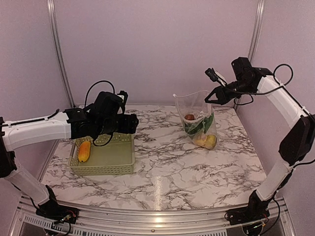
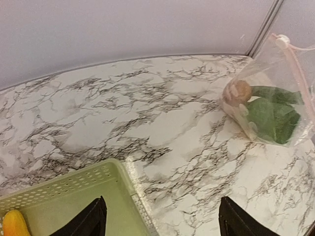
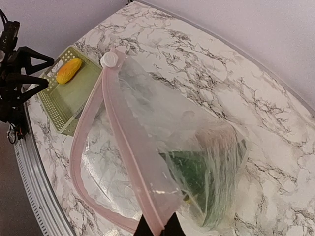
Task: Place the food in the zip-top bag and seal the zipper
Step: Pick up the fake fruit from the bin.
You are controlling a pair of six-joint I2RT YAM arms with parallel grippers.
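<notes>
The zip-top bag (image 1: 199, 114) stands on the marble at the right, and my right gripper (image 1: 212, 97) is shut on its top edge. In the right wrist view its pink zipper (image 3: 116, 129) gapes in a loop, with a white slider (image 3: 109, 59) at the far end. Food lies inside: a brown lump (image 2: 237, 91), a dark green piece (image 2: 273, 116) and yellow fruit (image 1: 207, 141). One orange-yellow piece (image 1: 84, 151) lies in the pale green basket (image 1: 125, 161). My left gripper (image 2: 165, 223) hangs open and holds nothing above the basket's right rim (image 2: 119, 173).
The basket sits at the table's left side, close to the left arm. Bare marble (image 1: 167, 167) stretches between the basket and the bag. Walls close off the back and sides, and a metal rail (image 1: 157, 212) runs along the near edge.
</notes>
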